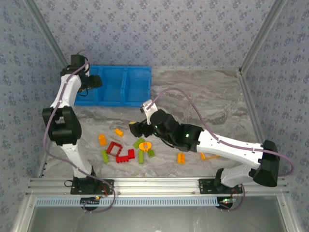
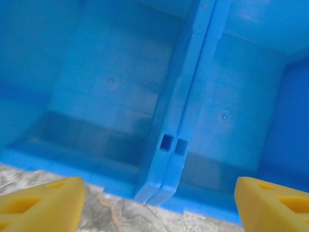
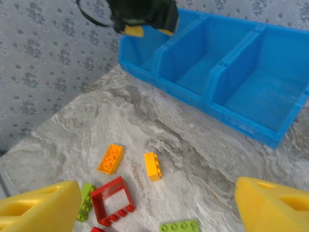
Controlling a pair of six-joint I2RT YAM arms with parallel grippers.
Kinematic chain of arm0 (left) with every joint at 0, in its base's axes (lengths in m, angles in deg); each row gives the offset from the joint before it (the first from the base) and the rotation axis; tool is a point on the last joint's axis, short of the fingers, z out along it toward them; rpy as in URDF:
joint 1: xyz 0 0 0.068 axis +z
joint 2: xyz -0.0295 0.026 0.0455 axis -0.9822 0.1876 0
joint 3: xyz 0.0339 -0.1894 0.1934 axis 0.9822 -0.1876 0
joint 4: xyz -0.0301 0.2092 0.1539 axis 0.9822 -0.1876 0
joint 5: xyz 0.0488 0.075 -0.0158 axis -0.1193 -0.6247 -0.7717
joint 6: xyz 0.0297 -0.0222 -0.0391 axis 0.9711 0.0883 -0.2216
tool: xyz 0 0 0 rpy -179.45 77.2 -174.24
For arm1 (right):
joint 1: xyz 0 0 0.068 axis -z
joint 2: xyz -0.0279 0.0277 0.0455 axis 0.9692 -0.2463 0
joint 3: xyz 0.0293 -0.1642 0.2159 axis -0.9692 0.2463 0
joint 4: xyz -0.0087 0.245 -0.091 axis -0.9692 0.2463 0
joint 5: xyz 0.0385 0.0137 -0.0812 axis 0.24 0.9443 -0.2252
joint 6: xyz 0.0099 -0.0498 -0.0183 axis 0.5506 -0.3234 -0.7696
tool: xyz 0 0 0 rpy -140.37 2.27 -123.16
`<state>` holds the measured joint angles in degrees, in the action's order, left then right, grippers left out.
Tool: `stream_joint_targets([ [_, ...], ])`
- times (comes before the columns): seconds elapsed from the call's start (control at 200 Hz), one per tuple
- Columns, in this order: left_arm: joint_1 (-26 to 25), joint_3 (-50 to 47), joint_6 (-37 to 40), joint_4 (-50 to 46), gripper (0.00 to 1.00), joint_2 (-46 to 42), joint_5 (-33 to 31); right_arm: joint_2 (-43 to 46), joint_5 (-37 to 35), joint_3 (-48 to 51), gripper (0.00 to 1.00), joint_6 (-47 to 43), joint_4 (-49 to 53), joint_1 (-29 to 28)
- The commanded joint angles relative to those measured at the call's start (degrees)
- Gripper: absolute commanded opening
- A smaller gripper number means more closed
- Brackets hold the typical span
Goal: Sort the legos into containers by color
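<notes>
- Starting with the table (image 1: 217, 96): walls (image 1: 169, 29) hem it on three sides. The back of the right half lies bare, so that is your best room for swinging.
- The bin (image 1: 137, 92) sits far left, close to the left wall, and its three compartments look empty. A low approach could catch its front lip or a divider (image 2: 181, 96) and shove it.
- Your left gripper (image 2: 159, 205) hangs at the bin's left end, spread, holding nothing. Wall and bin crowd it.
- Your right gripper (image 3: 159, 203) hovers above the legos (image 1: 130, 147), spread and empty. Its cable (image 1: 176, 90) loops over the table and could snag.
- The legos lie clustered near the front, centre-left, some touching. Closing on one may nudge a neighbour or lift two colours.
</notes>
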<state>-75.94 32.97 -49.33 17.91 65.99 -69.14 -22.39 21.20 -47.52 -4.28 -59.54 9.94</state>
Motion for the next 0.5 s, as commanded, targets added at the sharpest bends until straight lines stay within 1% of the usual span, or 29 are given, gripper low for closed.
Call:
stream_joint_targets([
  [0.0, -0.13, 4.04, 2.75, 0.58, 0.80, 3.35, 2.04, -1.34, 3.08, -3.46, 0.86, 1.03, -1.55, 0.83],
  [0.085, -0.15, 6.80, 4.12, -0.12, 0.80, 5.76, 2.64, -2.66, 3.65, -4.45, 0.85, 1.53, -1.06, 1.09],
  [0.155, -0.25, 10.50, 5.31, -1.99, 0.77, 8.18, 2.83, -3.74, 3.95, -5.01, 0.85, 2.20, -0.37, 1.59],
  [0.25, -0.37, 13.43, 6.95, -3.79, 0.65, 10.82, 3.73, -4.71, 4.64, -5.09, 0.85, 3.32, -0.36, 2.32],
  [0.365, -0.56, 13.88, 6.90, -3.73, 0.50, 12.20, 3.37, -5.58, 5.52, -5.23, 0.85, 4.39, -0.09, 3.33],
  [0.495, -1.60, 14.13, 7.64, -3.86, 0.47, 13.15, 1.37, -5.91, 5.80, -5.60, 0.85, 4.96, 0.62, 4.07],
])
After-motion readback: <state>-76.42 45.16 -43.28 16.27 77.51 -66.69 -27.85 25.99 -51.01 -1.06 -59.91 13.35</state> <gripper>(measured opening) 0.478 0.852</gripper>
